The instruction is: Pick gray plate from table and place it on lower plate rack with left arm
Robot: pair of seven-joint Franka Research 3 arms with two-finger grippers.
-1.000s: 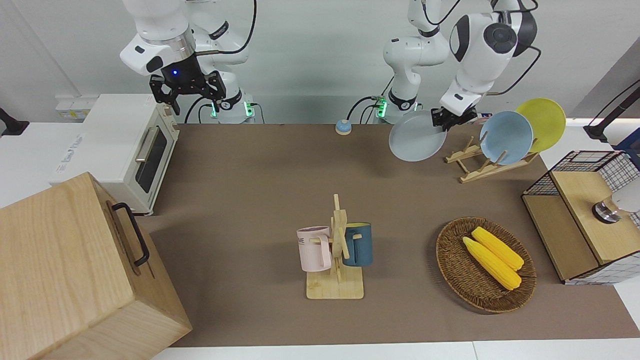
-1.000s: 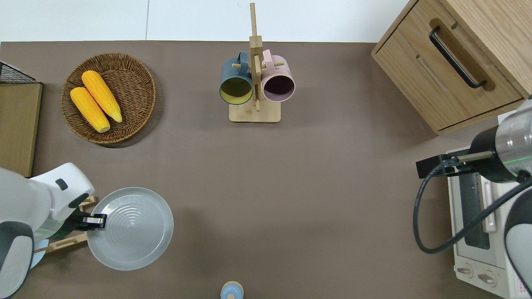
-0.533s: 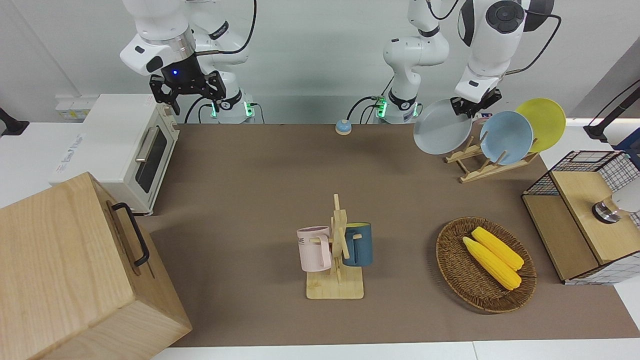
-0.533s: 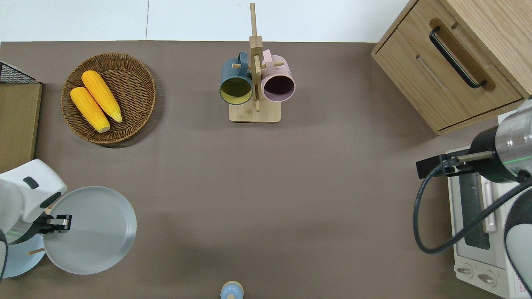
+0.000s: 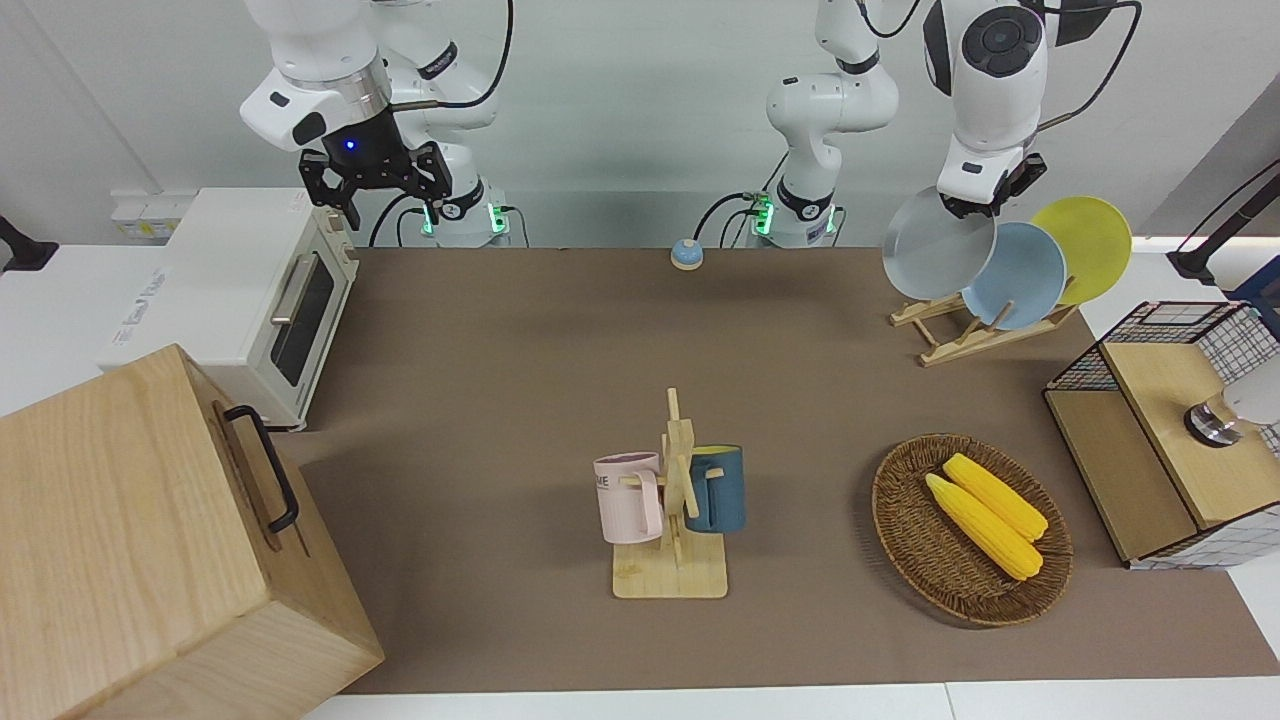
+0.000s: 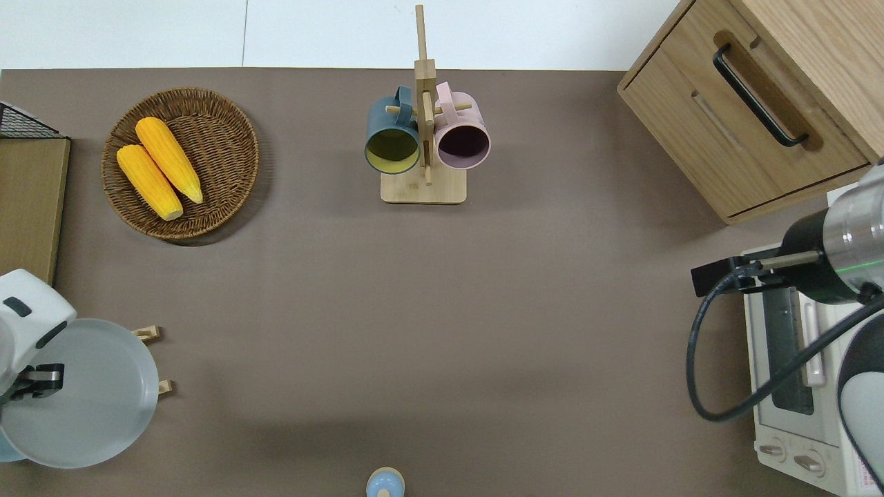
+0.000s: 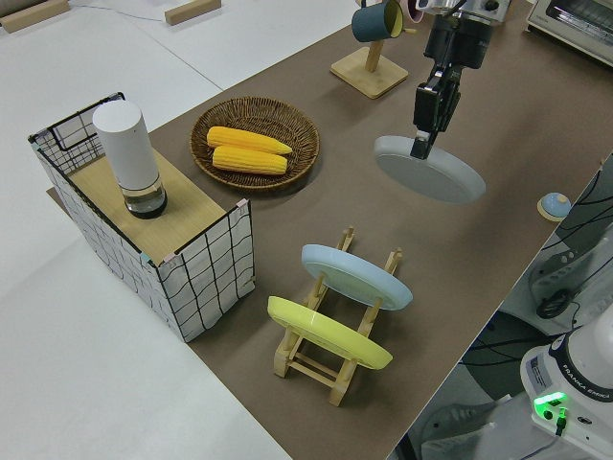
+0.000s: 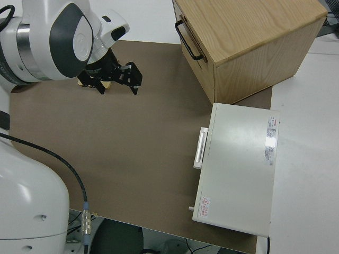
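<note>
Round pale gray plate (image 5: 937,256), tilted, rim clamped in left gripper (image 5: 975,205) over slanted light-wood rack (image 5: 950,330), beside light-blue plate (image 5: 1022,277). Right arm parked, jaws apart.

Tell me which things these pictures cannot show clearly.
- Plate rack: overhead view, mostly hidden under the gray plate and left arm; only two rail tips show.
- Blue plate: overhead view, only a sliver at the frame edge.
- Left pincer: front view, fingertips hidden by the gray plate's rim.

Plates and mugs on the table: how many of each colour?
Gray plate: 1
Light-blue plate: 1
Yellow plate: 1
Pink mug: 1
Dark blue mug: 1
Total: 5
</note>
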